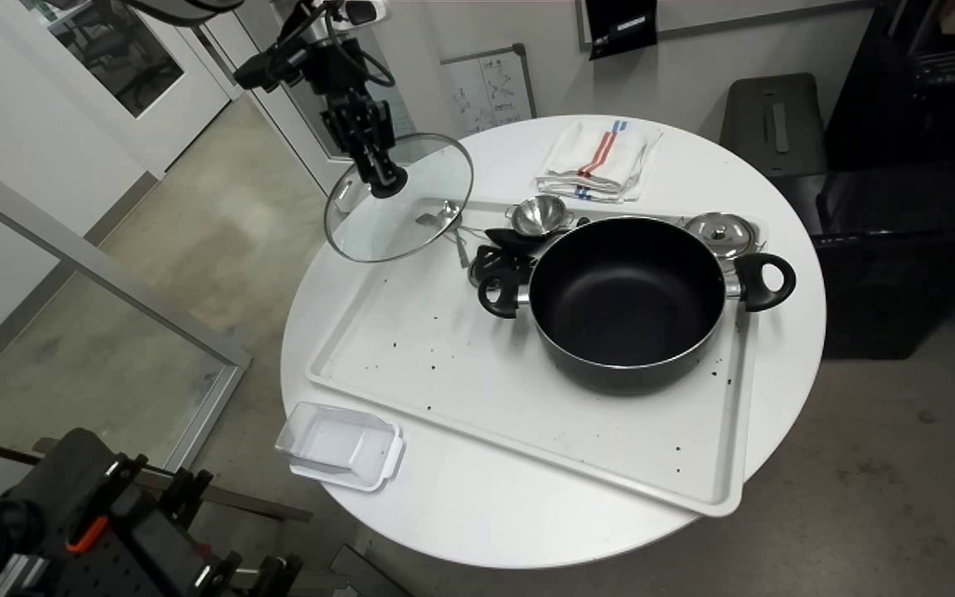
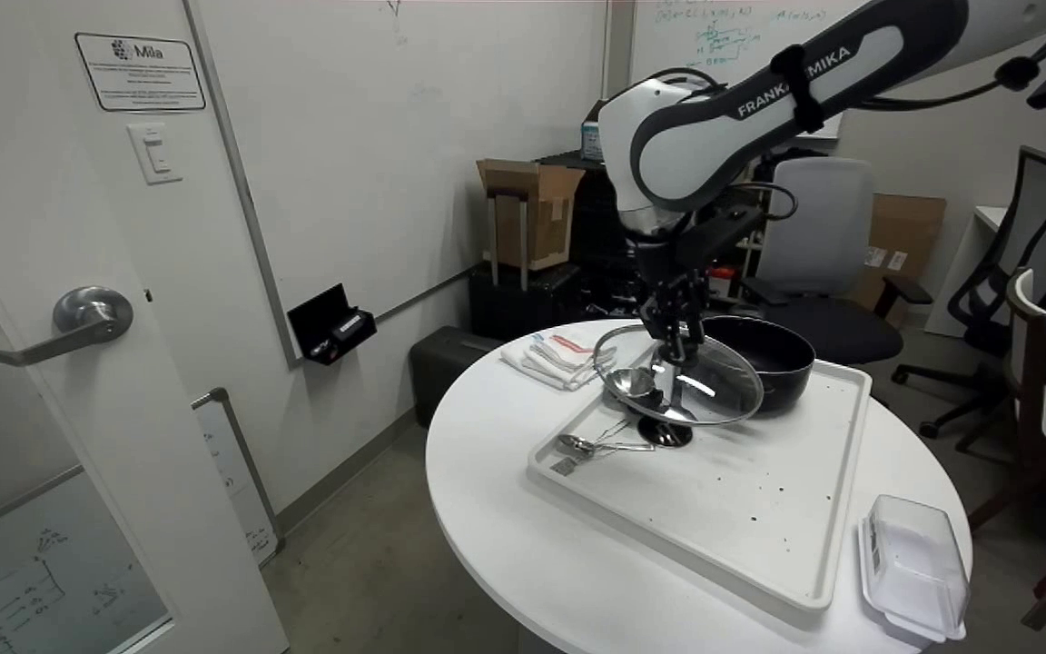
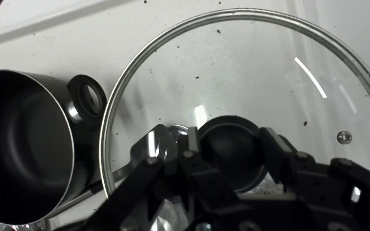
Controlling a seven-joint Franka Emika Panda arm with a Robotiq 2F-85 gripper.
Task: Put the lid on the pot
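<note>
The lid, round clear glass with a thin metal rim, shows in both exterior views (image 1: 419, 228) (image 2: 727, 391) and the wrist view (image 3: 252, 70). My gripper (image 1: 385, 178) is shut on its dark knob, with one finger on each side of the knob in the wrist view (image 3: 230, 144). The lid hangs in the air, tilted, above the tray's edge and beside the pot. The wide black pot (image 1: 627, 298) stands open on the tray, with two side handles. In an exterior view the pot (image 2: 768, 354) is partly hidden behind the lid and gripper.
The white tray (image 1: 444, 398) lies on a round white table (image 1: 477, 522). A small steel colander (image 1: 539, 215), black utensils (image 1: 498, 261) and a small steel lidded item (image 1: 722, 234) are around the pot. A folded cloth (image 1: 598, 162) and a clear plastic container (image 1: 341, 444) lie outside the tray.
</note>
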